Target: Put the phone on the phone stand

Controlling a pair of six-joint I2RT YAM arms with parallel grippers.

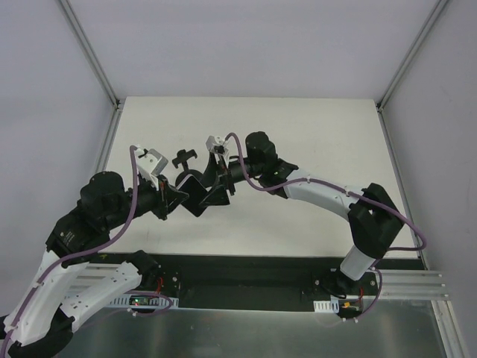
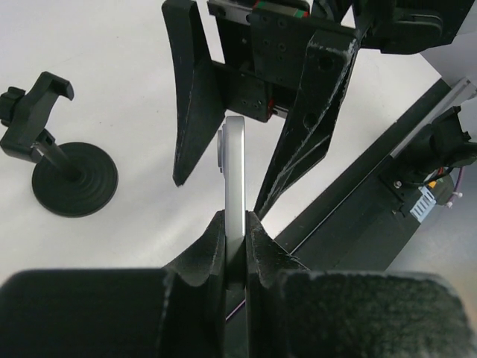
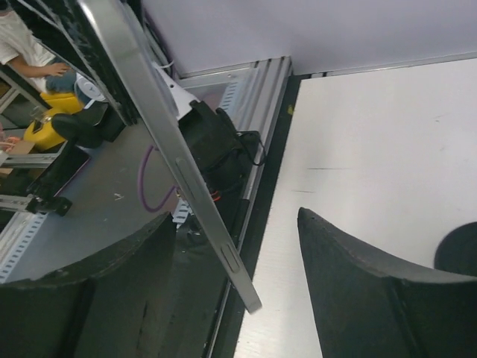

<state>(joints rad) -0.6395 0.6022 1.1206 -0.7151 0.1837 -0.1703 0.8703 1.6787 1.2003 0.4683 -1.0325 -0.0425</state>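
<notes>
Two short black fingers of the left gripper (image 2: pixel 237 224) are clamped flat on the lower end of the phone (image 2: pixel 235 171), holding it edge-up above the table (image 2: pixel 112 45), so its thin silver rim faces the left wrist camera. The right gripper (image 2: pixel 220 186) reaches in from the far side with its jaws apart, one long finger on each face of the phone's upper half. The right wrist view shows a gap on both sides, so it has no hold yet

The phone looks rigid and fairly dense for its size, with glossy faces and a smooth metal rim. I judge it slippery and liable to pivot if pinched at one corner. The safest hold is across the two broad faces, well onto the body and clear of the side buttons seen along the rim, with only moderate squeeze because the glass could crack

The phone stand (image 2: pixel 63 168) is upright on its disc base to the left in the left wrist view, well apart from both grippers, its bracket tilted and nothing in it. Bare white table surrounds it, giving room to approach from above. The dark rail at the near table edge lies well below and to one side of the handover
</notes>
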